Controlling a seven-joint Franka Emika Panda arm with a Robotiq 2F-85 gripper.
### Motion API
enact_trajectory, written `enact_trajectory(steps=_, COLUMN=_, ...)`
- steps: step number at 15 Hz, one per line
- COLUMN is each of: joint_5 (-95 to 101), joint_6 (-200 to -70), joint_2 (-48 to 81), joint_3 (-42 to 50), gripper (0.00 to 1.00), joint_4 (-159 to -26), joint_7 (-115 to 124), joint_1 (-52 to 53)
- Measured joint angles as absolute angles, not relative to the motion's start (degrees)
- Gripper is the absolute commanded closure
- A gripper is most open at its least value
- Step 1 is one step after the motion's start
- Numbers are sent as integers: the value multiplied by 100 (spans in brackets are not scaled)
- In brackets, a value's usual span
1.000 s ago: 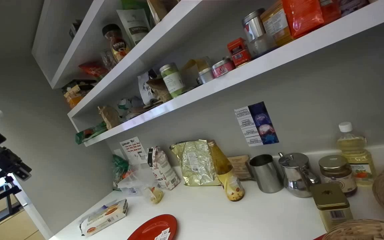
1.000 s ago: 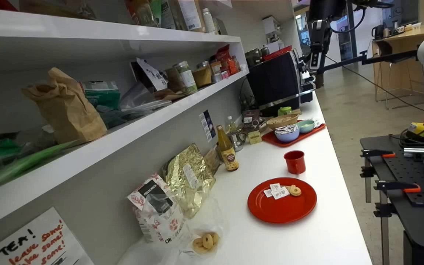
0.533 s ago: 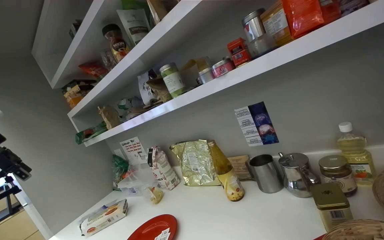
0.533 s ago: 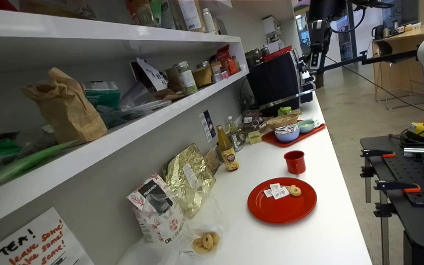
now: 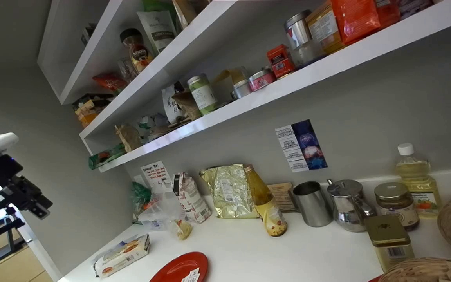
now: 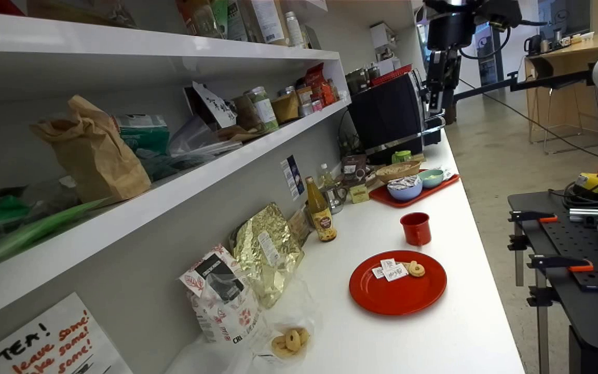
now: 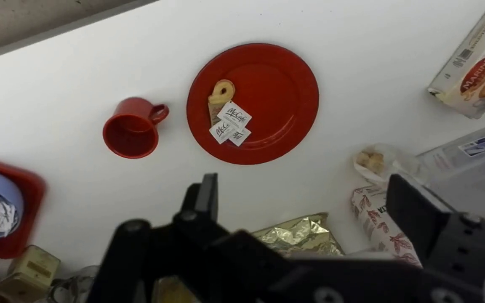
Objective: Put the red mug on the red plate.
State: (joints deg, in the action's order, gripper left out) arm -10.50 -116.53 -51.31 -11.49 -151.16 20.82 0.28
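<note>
The red mug point(image 6: 416, 229) stands upright on the white counter beside the red plate. In the wrist view the mug point(image 7: 135, 124) has its handle towards the plate; it is out of view in the remaining exterior view. The flat round red plate point(image 6: 397, 298) holds white paper packets and a ring-shaped biscuit. The plate also shows in the wrist view point(image 7: 280, 97) and partly at the bottom edge of an exterior view point(image 5: 174, 270). My gripper point(image 7: 303, 181) point(image 5: 42, 209) is open and empty, fingers wide apart. It hangs high above the counter point(image 6: 436, 106), apart from mug and plate.
A red tray point(image 6: 391, 200) with bowls lies beyond the mug. A glass bottle point(image 6: 321, 213), a gold foil bag point(image 6: 265, 254) and a paper flour bag point(image 6: 223, 296) stand along the wall. A shelf point(image 6: 257, 150) overhangs the counter's wall side. A biscuit packet point(image 7: 478, 67) lies past the plate.
Over the last half second my arm and gripper have shifted sideways and slightly down: rightward in an exterior view, leftward in the opposite one. The mug and plate have not moved.
</note>
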Motion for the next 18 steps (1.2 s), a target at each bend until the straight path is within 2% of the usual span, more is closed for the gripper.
enact_trajectory(steps=8, joint_5=-554, joint_6=-12915, joint_2=-4031, joint_3=-806, gripper=0, joint_4=-15895, joint_7=2072, joint_1=-754)
enact_trajectory(steps=18, joint_5=157, joint_6=-14474, joint_2=-1650, joint_3=-328, gripper=0, joint_4=-15602, joint_7=2270, joint_1=-1572)
